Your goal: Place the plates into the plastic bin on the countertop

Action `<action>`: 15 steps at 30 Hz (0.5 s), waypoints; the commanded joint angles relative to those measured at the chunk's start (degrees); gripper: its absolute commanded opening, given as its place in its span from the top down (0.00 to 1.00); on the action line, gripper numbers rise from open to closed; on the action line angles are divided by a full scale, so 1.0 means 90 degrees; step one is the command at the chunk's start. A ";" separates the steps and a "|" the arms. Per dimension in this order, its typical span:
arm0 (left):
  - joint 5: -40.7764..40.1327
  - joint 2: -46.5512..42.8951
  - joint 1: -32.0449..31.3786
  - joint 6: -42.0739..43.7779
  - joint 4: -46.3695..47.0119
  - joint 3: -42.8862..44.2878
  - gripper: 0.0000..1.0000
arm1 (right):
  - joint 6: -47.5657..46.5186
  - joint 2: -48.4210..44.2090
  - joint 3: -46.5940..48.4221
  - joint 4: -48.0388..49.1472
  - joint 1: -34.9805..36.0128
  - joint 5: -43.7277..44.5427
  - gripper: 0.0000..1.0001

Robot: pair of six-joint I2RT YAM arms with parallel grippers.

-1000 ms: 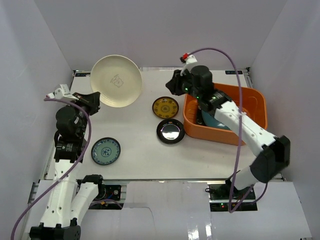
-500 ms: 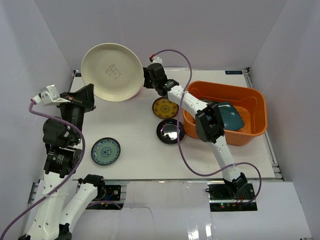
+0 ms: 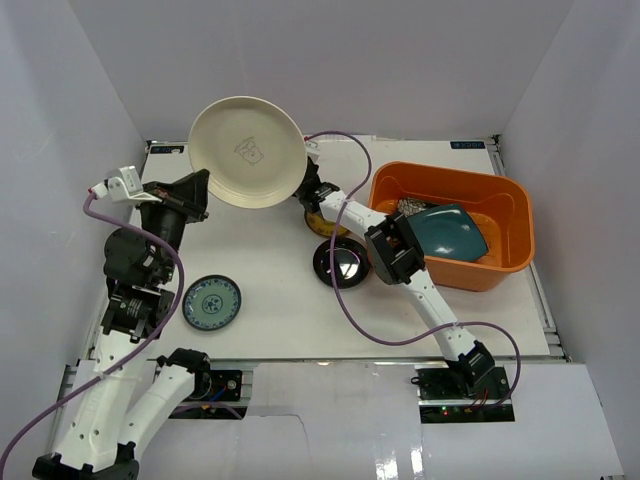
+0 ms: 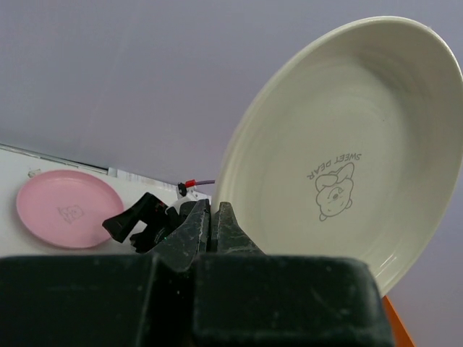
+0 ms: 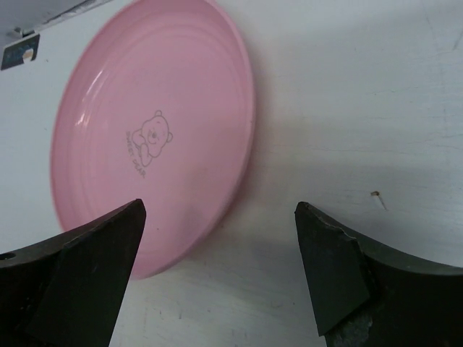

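Cream plate (image 3: 247, 151), apparently in left gripper (image 4: 214, 221)

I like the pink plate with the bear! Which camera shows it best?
The right wrist view: the pink plate fills much of the picture, bear drawing clear. The left wrist view shows it small, at the left. The top view shows none of it; the lifted cream plate covers that spot.

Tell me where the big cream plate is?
In the top view the cream plate is held up at the back left, pinched by the left gripper, left of the orange bin.
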 commanded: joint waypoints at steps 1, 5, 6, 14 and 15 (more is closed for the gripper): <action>0.0238 -0.0013 -0.0025 -0.0115 0.0391 0.0011 1.00 | 0.0522 0.0328 0.0345 0.0597 0.0035 0.0281 0.10; 0.0171 -0.0023 -0.0035 -0.0105 0.0430 -0.0096 1.00 | 0.0649 0.0504 0.0336 0.0636 0.0045 0.0281 0.45; 0.0170 -0.0013 -0.0025 -0.0096 0.0430 -0.0097 1.00 | 0.0650 0.0524 0.0287 0.0627 0.0064 0.0281 0.53; 0.0053 -0.0120 0.0072 -0.0027 0.0410 -0.0145 1.00 | 0.0435 -0.0507 -0.0755 0.1366 0.0289 0.0242 0.92; 0.0043 -0.0159 0.0111 -0.0046 0.0401 -0.0145 1.00 | 0.0386 -0.0704 -0.0826 0.1388 0.0308 0.0232 0.92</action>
